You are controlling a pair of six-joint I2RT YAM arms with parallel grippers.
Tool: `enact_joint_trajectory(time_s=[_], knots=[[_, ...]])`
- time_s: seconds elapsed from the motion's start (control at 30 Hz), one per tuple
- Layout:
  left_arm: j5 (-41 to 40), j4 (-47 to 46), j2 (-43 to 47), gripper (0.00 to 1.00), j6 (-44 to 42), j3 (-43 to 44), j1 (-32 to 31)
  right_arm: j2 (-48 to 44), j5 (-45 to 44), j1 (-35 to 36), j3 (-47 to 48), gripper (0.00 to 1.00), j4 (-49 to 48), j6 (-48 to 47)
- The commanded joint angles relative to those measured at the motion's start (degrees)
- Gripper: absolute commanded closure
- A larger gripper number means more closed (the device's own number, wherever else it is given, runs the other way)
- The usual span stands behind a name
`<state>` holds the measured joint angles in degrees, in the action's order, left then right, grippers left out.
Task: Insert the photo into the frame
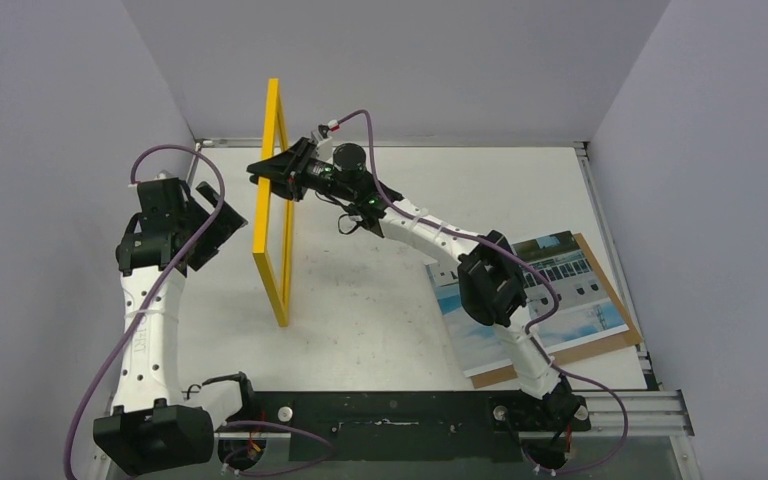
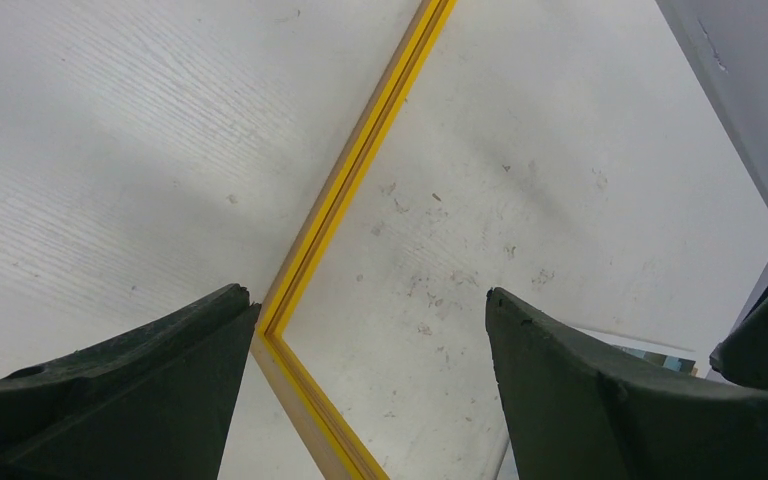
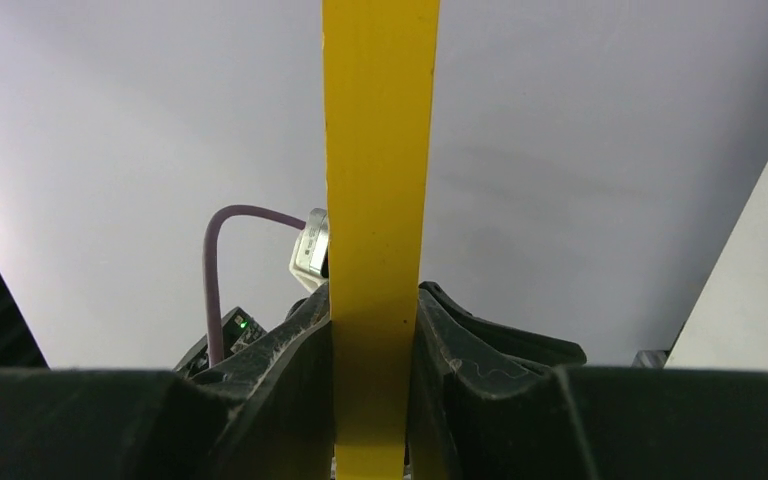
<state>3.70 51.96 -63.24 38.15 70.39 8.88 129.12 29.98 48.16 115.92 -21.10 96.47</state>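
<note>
1. The frame [image 1: 286, 275] stands upright on the worktop [image 1: 380, 310], left of centre. It rests on its lower edge, with its top rising in front of the back wall.
2. The right tool [image 1: 270, 175] reaches in from the right and is closed on the frame's top bar, roughly halfway along.
3. In the right wrist view the yellow bar runs straight up the middle. A finger [image 3: 290, 350] presses against each side of the bar, and no gap shows between pad and bar.
4. The left tool [image 1: 222, 222] hangs just beside the frame on its left. Its jaws are spread wide and hold nothing.
5. In the left wrist view a lower corner of the frame lies between the spread fingers, close to the left finger. The yellow face and the pale wooden edge both show there. Whether that finger touches the corner cannot be told from this view; from above a narrow gap shows between tool and frame.
6. The photo [image 1: 570, 290] lies face up on the right side of the worktop, well apart from the frame. It shows a white building under blue sky.
7. The photo rests on a brown board [image 1: 495, 374], whose edge shows along the photo's near and right sides.
8. The right arm [image 1: 490, 285] crosses above the photo's left part and hides it.
</note>
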Motion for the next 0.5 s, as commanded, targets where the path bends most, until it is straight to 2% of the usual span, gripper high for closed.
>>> enact_joint_trajectory(time_s=[0.0, 0.3, 0.47], knots=[[0.2, -0.2, -0.1, 0.16, -1.4, 2.4, 0.8, -1.3, 0.7, 0.5, 0.9, 0.76, -9.0, -1.1], [2.1, -1.1, -1.2, 0.16, -2.2, 1.9, 1.2, -6.2, 3.6, -1.4, -12.3, 0.7, -14.4, -0.6], [3.4, -1.8, -1.9, 0.16, -2.9, 2.0, 1.6, -12.6, 4.3, -5.0, -22.9, 0.57, -14.4, -2.3]])
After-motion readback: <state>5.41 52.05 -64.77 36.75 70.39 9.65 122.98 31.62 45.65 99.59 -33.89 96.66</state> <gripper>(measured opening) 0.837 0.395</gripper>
